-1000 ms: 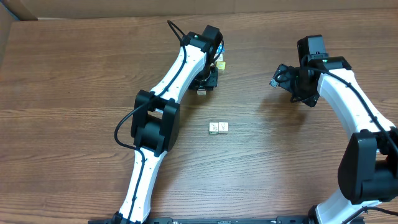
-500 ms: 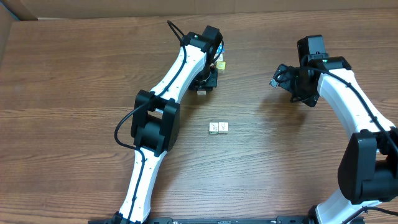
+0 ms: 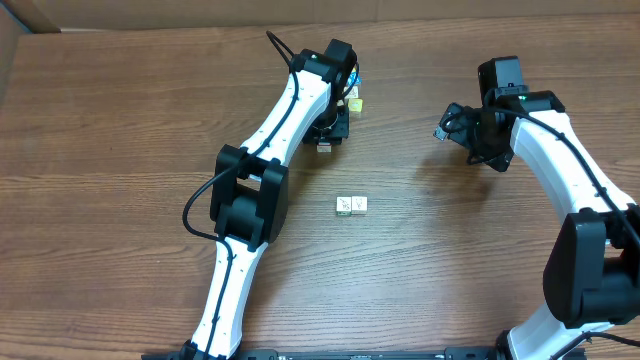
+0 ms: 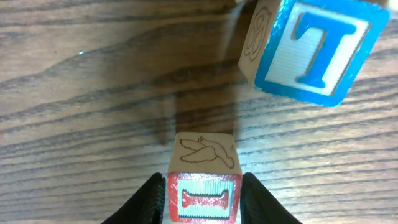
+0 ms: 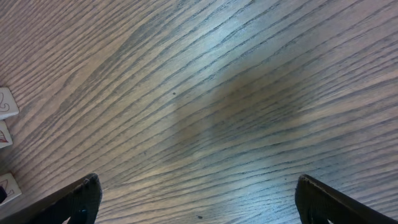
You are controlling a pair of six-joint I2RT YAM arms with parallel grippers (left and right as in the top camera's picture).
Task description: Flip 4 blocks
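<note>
Left claw [image 4: 203, 198] still around red-framed block [image 4: 204, 159]

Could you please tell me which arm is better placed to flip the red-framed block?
Left. Its hand has the red-framed block between its fingers, touching both sides. The right hand is open, holds nothing and hangs over the tabletop.

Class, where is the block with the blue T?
In the left wrist view, upper right, the blue T block sits just beyond the red-framed block held by the left gripper.
</note>
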